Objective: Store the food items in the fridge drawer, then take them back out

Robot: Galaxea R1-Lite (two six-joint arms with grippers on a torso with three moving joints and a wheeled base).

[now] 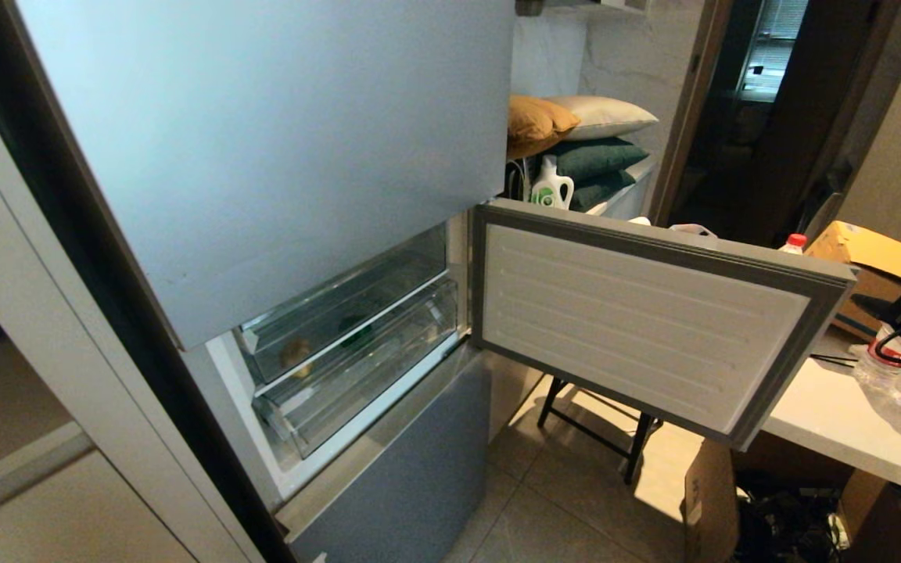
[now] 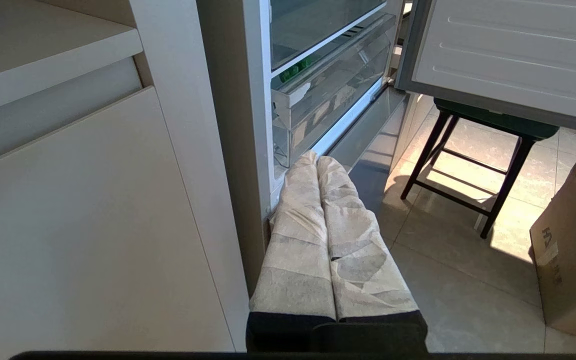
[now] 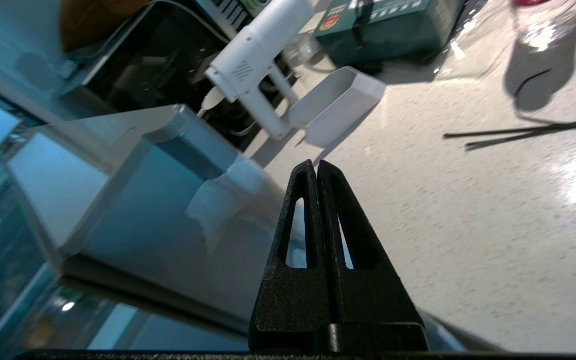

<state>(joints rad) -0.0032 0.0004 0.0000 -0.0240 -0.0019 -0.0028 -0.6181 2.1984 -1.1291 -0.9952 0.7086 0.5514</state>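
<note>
Inside the fridge [image 1: 419,485], two food items [image 1: 296,353] lie in the lower drawer [image 1: 341,309], below a second drawer [image 1: 357,375]. The open door [image 1: 646,320] swings right, over a stool [image 1: 599,430]; a counter [image 1: 849,422] with bottles [image 1: 881,363] stands farther right.

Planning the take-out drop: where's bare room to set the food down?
White counter: bare stretch between the white handheld device and black cables. Crowded toward the water bottles and cardboard box at its back.
</note>
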